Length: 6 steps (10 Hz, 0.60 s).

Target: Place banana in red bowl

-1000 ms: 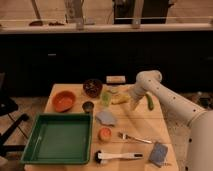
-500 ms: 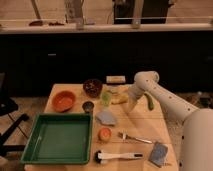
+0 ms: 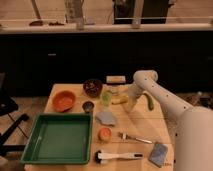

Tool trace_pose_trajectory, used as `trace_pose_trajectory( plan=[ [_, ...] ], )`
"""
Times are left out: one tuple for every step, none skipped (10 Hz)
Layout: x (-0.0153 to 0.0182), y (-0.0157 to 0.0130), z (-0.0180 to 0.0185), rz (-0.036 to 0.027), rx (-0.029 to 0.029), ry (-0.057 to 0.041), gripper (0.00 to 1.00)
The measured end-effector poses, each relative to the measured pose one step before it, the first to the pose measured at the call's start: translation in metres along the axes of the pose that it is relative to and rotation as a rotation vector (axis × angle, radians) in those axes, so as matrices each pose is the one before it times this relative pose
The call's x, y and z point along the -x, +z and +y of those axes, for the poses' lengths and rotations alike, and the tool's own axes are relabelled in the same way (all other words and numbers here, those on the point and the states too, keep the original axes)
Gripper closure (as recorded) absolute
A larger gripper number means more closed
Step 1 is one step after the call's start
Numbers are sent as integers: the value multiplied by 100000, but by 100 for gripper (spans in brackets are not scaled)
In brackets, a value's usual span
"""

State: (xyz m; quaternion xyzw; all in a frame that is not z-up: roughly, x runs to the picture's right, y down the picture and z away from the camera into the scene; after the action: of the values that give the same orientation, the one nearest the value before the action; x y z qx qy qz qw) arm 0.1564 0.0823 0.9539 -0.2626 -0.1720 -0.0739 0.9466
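- Banana (image 3: 118, 101) lies flat on the table (image 3: 142, 125), right of centre towards the far side, just right of the green cup (image 3: 106, 98). It is not lifted.
- The gripper (image 3: 130, 103) has edged left over the last second as the arm (image 3: 161, 98) swung in from the right. It now hangs low just beside the banana's right end, so close I can't tell whether it touches.
- Its jaws stand spread wide, with nothing pinched between them.
- That shift looks like the approach closing out, and the grasp itself is not yet made.
- Over at the left, the red bowl (image 3: 64, 100) waits with a bare inside, well apart from the banana. The maroon bowl (image 3: 92, 87) and the small dark cup (image 3: 88, 106) sit between them.
- The green vegetable (image 3: 150, 102) lies just right of the gripper, on the side away from the banana, and could get clipped.
- By my reckoning the lift and the whole carry leftward are yet to come.
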Motion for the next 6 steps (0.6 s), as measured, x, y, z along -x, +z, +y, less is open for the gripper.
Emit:
trace_pose_trajectory(
  plan=[
    [-196, 87, 56, -9, 588, 465, 20],
    [-223, 96, 205, -78, 799, 553, 20],
    [-177, 44, 188, -69, 459, 380, 20],
    [-124, 18, 184, -251, 244, 288, 24],
    [-191, 47, 338, -195, 318, 304, 35],
    [-127, -78, 172, -77, -39, 252, 45]
  ],
)
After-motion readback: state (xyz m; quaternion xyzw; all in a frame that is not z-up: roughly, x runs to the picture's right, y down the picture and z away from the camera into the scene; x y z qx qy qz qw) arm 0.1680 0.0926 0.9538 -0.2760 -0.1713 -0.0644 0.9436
